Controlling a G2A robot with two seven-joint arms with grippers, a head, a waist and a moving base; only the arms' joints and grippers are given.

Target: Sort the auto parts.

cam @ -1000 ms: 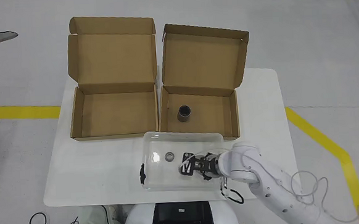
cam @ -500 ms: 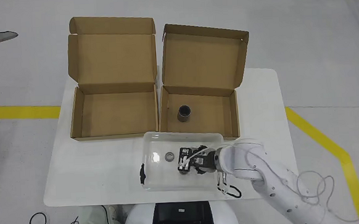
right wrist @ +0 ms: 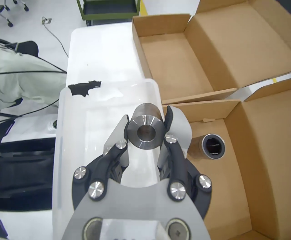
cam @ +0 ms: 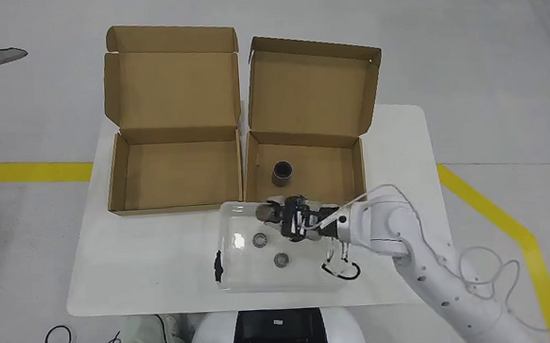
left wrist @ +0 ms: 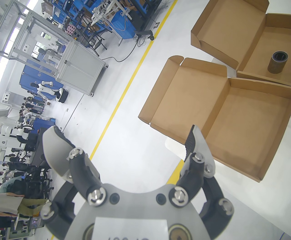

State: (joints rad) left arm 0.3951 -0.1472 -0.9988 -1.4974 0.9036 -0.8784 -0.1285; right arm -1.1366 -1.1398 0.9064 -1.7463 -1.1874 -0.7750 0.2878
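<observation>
Right wrist view has the prize dead centre: a short steel bushing (right wrist: 145, 111), thick-walled with a bore through it, is clamped across its round flanks by the right gripper (right wrist: 147, 116), one pad on each side. It's held up off the clear tray (cam: 234, 269), over the tray's far edge, just short of the right box (cam: 327, 178). That looks like a dense, rigid lump, heavy for its size, and the polished skin looks slick. I'd judge a firm squeeze around mid-length the safest hold; taken by one end it could twist out. Inside the right box a dark sleeve (cam: 283, 174) stands upright. Down in the tray lie a small ring (cam: 259, 239) and a second round part (cam: 281, 259). The left box (cam: 176, 173) sits alongside. Out over the floor left of the table, the left gripper (left wrist: 122, 136) hangs with fingers spread wide, holding nothing.
</observation>
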